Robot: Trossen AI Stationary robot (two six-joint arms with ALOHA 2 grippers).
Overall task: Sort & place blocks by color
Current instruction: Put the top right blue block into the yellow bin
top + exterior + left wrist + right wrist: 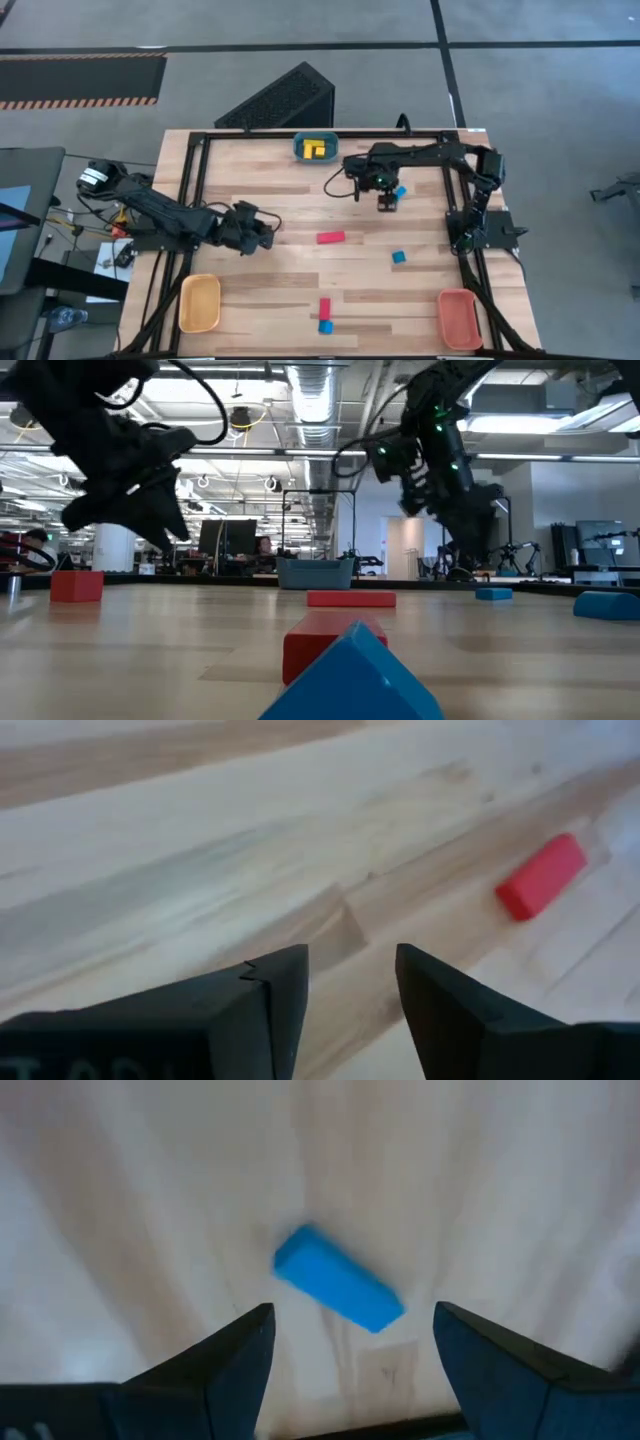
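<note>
**Right hand open above a blue bar**

A blue bar [339, 1292] lies flat on the table [260, 180], at about 2 o'clock from the table's middle. The right hand [387, 203] hangs just over it, fingers [228, 1363] spread wide with the bar between them and untouched. A red bar [330, 238] lies near the middle, a small blue block [399, 257] at 4 o'clock, and a red block [324, 307] touching a blue one [325, 326] at 6 o'clock. Yellow blocks [316, 149] sit in the teal tray [299, 148] at 12 o'clock. The left hand [262, 234] is moving at 9 o'clock, fingers [282, 995] parted, holding nothing.
</note>
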